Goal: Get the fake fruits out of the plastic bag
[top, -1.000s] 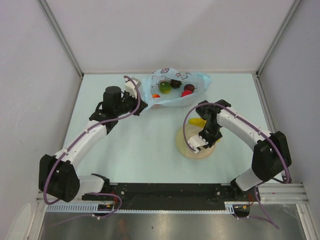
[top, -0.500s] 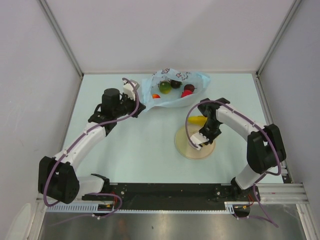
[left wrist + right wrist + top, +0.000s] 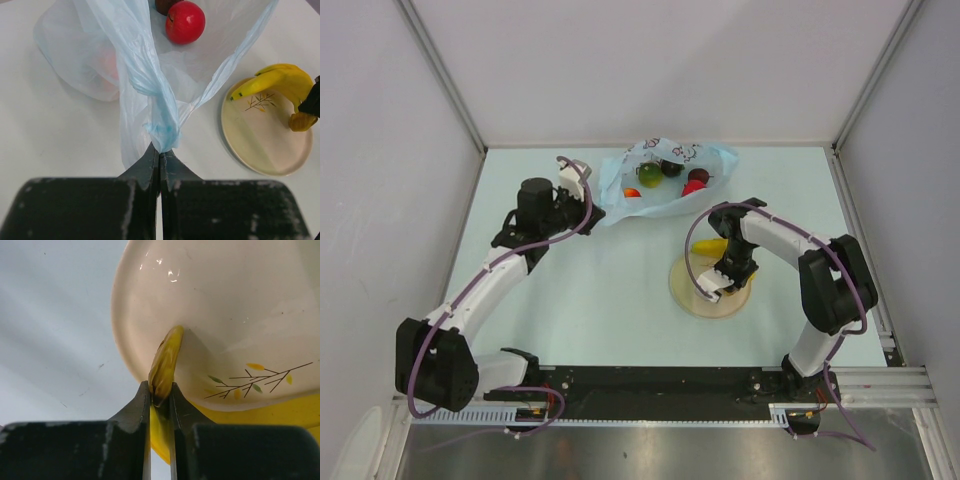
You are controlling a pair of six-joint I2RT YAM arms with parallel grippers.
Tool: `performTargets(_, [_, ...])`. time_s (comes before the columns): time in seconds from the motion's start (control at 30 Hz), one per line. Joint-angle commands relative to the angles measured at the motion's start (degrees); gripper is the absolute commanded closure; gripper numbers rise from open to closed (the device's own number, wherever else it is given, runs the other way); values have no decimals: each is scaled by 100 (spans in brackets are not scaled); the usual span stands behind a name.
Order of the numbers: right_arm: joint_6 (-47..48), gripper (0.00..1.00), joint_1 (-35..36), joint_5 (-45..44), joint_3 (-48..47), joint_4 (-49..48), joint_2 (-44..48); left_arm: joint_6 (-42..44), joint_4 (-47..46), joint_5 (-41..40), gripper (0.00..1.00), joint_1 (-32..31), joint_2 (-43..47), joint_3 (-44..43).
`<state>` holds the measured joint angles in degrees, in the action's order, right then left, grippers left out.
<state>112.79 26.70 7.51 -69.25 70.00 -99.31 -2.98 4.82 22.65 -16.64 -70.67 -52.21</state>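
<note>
- Left gripper (image 3: 159,150) is clamped shut on a twisted bunch of the plastic bag (image 3: 150,75), grabbing it at the bag's 9 o'clock edge in the top view.
- Right gripper (image 3: 160,388) is pinching one end of the yellow banana (image 3: 166,357), right at the rim of the tan plate (image 3: 240,305).
- Plate sits about 5 o'clock from the bag, near it but not touching.
- Red apple (image 3: 185,21), green one (image 3: 648,174), dark maroon one (image 3: 671,168) and orange-red one (image 3: 632,192) are all in the bag, up at the table's (image 3: 580,290) 12 o'clock.
</note>
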Motion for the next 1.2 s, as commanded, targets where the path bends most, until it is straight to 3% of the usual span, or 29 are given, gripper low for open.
performTargets(0.0, [753,97,-59,-215,-18,-65,-89,-9,-148,99,100,65,168,17])
performTargets(0.23, [832,82,-7,-83,-18,-56,-63,-27,-148,116,100,65,142,-9])
performTargets(0.6, [761,88,116,171,-18,128,156,-44,-131,160,100,65,177,0])
performTargets(0.8, [411,92,555,260,-18,295,272,-79,-192,169,100,65,221,114])
performTargets(1.17, [349,92,81,-250,-18,102,-89,-167,-288,213,100,65,230,176])
